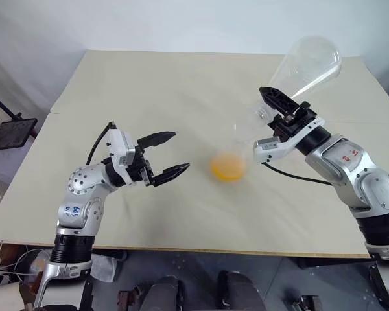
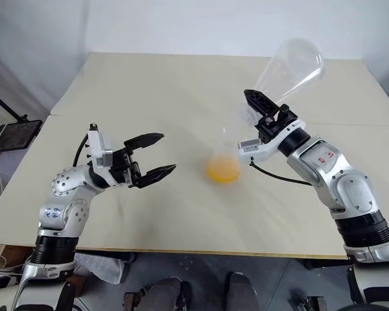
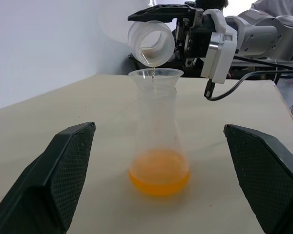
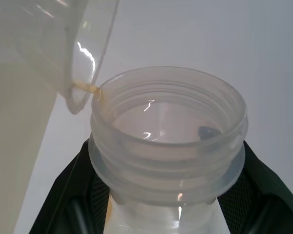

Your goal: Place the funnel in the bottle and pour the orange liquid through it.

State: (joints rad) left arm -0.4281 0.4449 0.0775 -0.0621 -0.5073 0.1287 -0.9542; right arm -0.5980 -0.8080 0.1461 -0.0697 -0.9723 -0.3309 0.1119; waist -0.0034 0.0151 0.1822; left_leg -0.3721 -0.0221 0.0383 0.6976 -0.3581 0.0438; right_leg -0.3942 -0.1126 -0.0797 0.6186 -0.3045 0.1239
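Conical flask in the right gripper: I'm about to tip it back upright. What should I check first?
1. Funnel seated in the neck of the bottle: ok.
2. Orange liquid in the bottle: ok, it is pooled at the bottom.
3. Conical flask finished draining: not ok, a thin trickle runs from its mouth into the funnel.
4. Right gripper grip: ok, it is shut on the flask's neck.
5. Left gripper clear of the bottle: ok, it is open and apart from the bottle.
6. Table around the bottle dry: ok, no spill is visible.
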